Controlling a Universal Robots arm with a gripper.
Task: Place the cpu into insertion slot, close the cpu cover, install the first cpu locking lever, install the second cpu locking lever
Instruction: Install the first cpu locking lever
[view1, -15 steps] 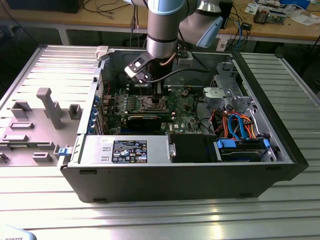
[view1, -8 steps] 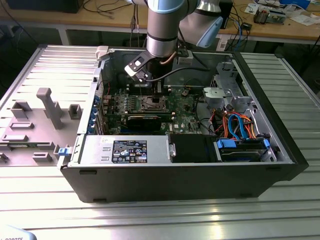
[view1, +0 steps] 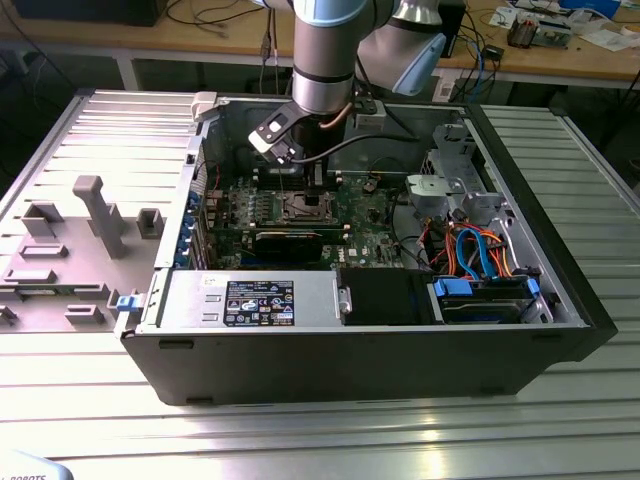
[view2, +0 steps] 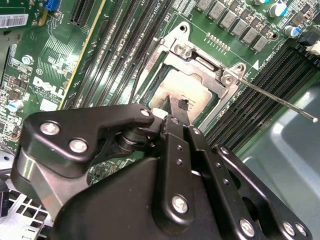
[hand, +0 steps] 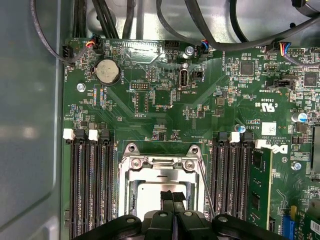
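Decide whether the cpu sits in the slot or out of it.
In. The cpu's silvery top lies flat within the slot's metal frame, at the tip of the gripper.

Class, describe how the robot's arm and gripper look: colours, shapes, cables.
The arm is a silvery-grey cylinder with light blue joint caps; a black cable runs near its wrist. The gripper is matte black, made of linked bars fastened with silver screws.
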